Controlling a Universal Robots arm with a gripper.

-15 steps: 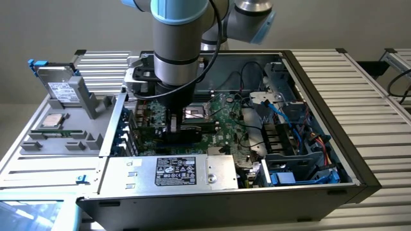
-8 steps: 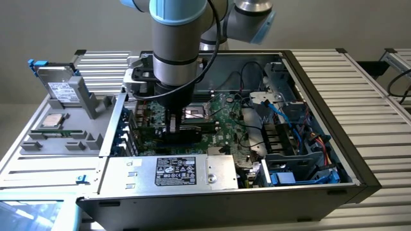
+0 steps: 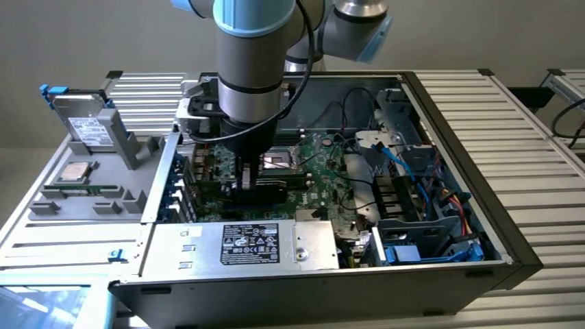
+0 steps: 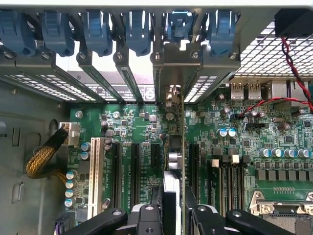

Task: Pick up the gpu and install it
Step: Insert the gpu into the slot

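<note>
Gpu (image 4: 177, 147) edge-on, pinched in my claw (image 4: 172, 205), upright over motherboard (image 4: 132, 122) slot, bracket toward rear case (image 3: 512, 226) openings so it lines up; seated or not, can't tell.

An open computer case (image 3: 439, 274) sits on a slatted metal table (image 3: 539, 157).

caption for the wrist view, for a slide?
Gripper holds the gpu edge-on over the motherboard expansion slots.

Arm vertical, tool (image 3: 245, 184) down, fingers clamped.
</note>
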